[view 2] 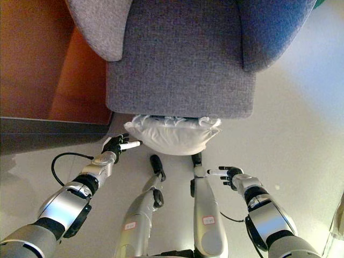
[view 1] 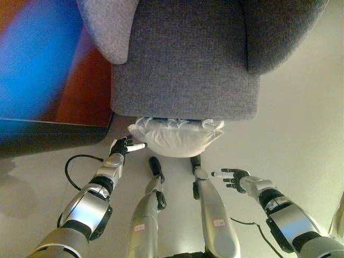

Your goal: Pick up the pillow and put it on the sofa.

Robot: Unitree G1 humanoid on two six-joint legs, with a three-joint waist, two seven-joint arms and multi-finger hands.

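A white pillow (view 1: 174, 136) with frilled edges lies on the pale floor against the front base of the grey sofa (view 1: 185, 64). My left hand (view 1: 122, 146) is open next to the pillow's left end, a white fingertip pointing at it and almost touching. My right hand (view 1: 232, 178) is open, fingers pointing left, lower and to the right of the pillow, clearly apart from it. The same scene shows in the right eye view, with the pillow (view 2: 172, 134) between the left hand (view 2: 117, 144) and the right hand (view 2: 228, 175).
The sofa's grey armrests (view 1: 110, 27) rise at both sides of its seat. A reddish-brown piece of furniture (view 2: 80, 80) with a dark lower edge stands to the left of the sofa. Pale floor (view 1: 301, 118) spreads to the right.
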